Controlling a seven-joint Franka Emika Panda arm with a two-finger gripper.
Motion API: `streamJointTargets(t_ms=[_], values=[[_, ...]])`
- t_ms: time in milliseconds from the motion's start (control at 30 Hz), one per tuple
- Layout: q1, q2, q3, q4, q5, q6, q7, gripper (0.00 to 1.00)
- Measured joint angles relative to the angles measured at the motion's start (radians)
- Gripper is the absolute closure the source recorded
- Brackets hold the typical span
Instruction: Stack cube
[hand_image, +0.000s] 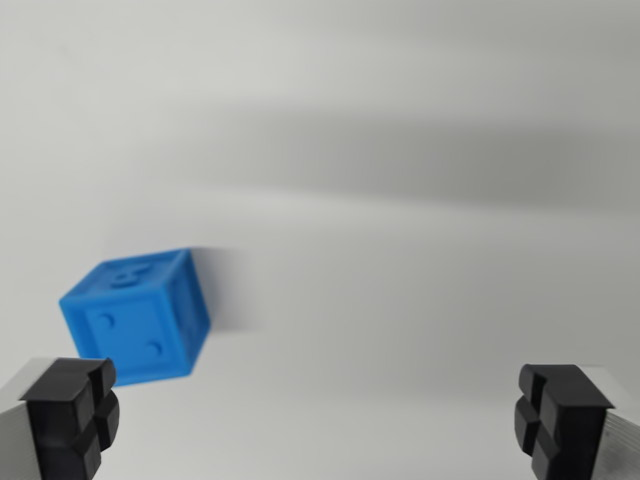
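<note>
Blue plastic cube (135, 318), embossed with dots and a raised mark on its faces, sits on the pale grey tabletop (420, 200), and from the wrist view it lies ahead of the gripper (318, 420) and well off toward the wrist view's left, just above the left finger's black rubber pad (72, 415). The other black pad (558, 415) is far across on the wrist view's right, so the jaws stand wide apart with nothing between them. The picture is smeared, cube edge included, so fine detail is lost.

My read: this is the approach, before any grasp. The cube is not centred in the gap; the next move calls for shifting toward the wrist view's left and forward until the cube sits between the pads, squaring up to its turned faces, then lowering and closing.

No second cube shows in this view, so I cannot tell where the stack goes. No containers appear either: nothing to hold anything.
</note>
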Motion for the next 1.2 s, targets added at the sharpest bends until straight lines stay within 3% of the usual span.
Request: streamJointTargets(t_ms=[700,1033,1200], values=[[0.072,0.044,0.037,-0.136,-0.007,0.196,0.064,0.0],[0.122,0.091,0.047,-0.185,-0.028,0.3,0.114,0.0],[0.152,0.121,0.047,-0.204,-0.045,0.352,0.144,0.0]])
